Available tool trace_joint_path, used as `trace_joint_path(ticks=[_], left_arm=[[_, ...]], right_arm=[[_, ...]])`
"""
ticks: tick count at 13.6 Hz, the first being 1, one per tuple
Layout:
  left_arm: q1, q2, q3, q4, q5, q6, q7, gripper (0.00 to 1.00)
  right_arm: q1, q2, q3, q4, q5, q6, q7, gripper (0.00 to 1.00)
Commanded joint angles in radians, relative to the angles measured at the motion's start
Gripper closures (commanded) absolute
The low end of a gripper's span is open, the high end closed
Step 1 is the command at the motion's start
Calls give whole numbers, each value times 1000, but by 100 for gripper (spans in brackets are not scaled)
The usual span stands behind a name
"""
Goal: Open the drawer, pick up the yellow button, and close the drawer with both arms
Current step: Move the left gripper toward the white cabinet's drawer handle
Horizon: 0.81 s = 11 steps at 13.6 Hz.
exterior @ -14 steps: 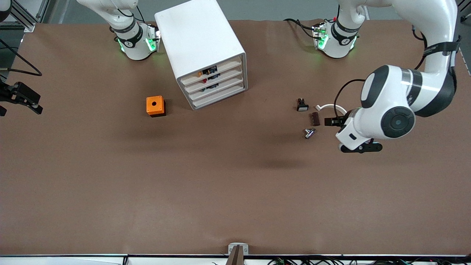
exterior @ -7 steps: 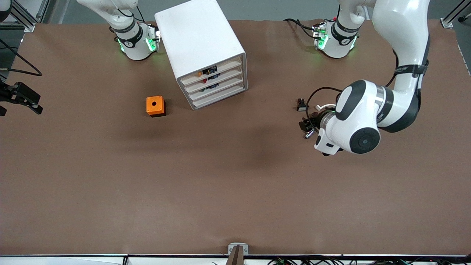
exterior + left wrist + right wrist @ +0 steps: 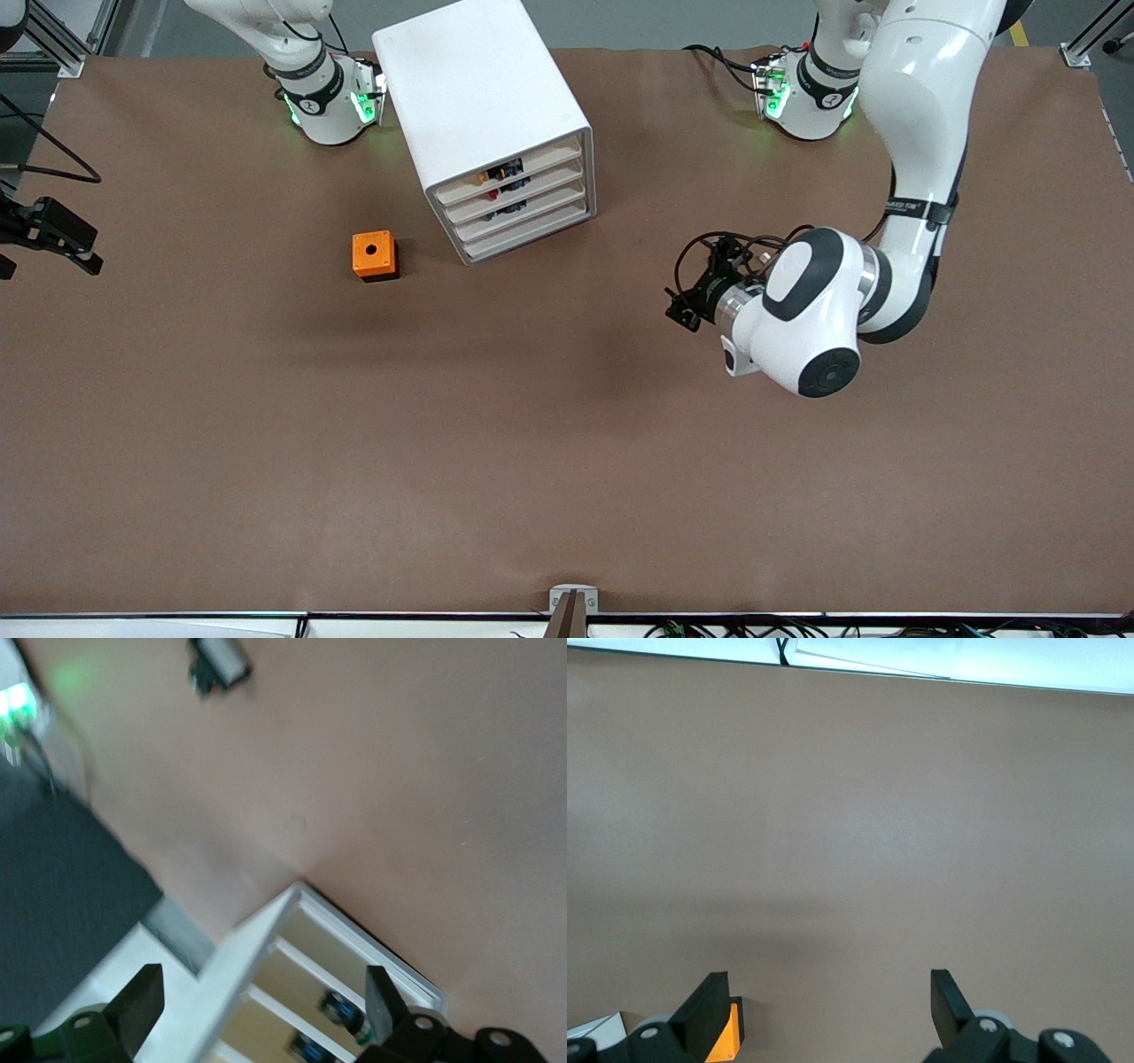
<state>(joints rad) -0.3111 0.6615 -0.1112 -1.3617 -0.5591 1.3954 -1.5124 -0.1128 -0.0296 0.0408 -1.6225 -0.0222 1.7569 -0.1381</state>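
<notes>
Left gripper open and aimed at the cabinet, top drawer not yet pulled

The left gripper (image 3: 680, 310) hung over bare table toward the left arm's end, its jaws spread wide and holding nothing; in the left wrist view the fingers (image 3: 137, 1003) framed the cabinet (image 3: 266, 966) and its stacked trays. The right gripper (image 3: 824, 1010) waited high, also open and empty, over the table with the orange cube (image 3: 726, 1032) at the edge of its sight. The drawer (image 3: 509, 170), topmost of four, sat shut in the cabinet, and the button (image 3: 484, 177) showed as an orange speck through its pale front. By my judgement, the step would go best with a level, square approach to that top front, staying clear of the tray below.
</notes>
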Motion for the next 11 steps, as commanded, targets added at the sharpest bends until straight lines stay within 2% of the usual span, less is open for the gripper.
trace_joint_path(ticks=[1,6,11], left_arm=[[-3,61,2,42,-122,-29,-225,0],[-63,127,1,41,-312,-39,-496,0],[-138,170,1,38,-404,-67,-690,1]], right_arm=[[-16,-6,11,-3,-2,-2,2,0],[-16,-6,11,-3,-2,-2,2,0],[-16,-6,11,-3,-2,-2,2,0]])
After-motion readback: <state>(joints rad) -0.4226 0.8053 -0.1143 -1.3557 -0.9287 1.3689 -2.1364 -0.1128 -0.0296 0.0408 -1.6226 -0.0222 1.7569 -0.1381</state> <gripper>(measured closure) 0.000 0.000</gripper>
